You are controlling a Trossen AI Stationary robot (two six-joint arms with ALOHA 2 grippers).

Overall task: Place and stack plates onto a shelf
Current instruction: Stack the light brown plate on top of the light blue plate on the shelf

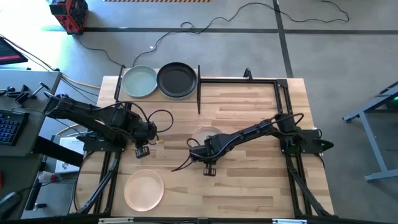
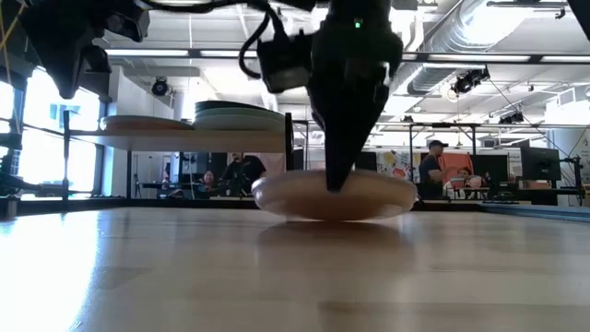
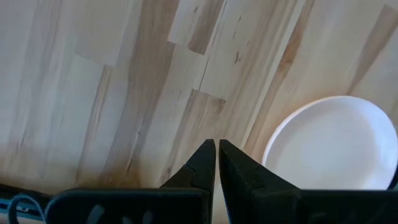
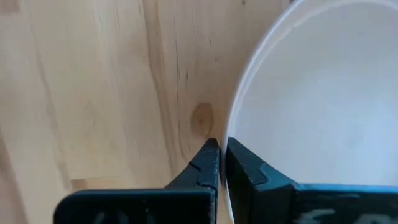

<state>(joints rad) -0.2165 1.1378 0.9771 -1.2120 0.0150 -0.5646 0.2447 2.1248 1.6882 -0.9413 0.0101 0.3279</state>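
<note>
The large light-wood tabletop (image 1: 249,118) is seen from above. At 11 o'clock the small raised wooden shelf (image 1: 121,84) carries a pale green round plate (image 1: 139,81) and a black round plate (image 1: 177,80). At centre, a beige round matte plate (image 2: 369,195) is pinched at its rim by the right gripper (image 4: 221,163) — fingers clamped. A cream-peach plate (image 1: 143,189) lies at 7 o'clock. The left gripper (image 3: 217,163) is shut, empty.

The right arm hides most of the beige plate (image 1: 205,133) from above.
</note>
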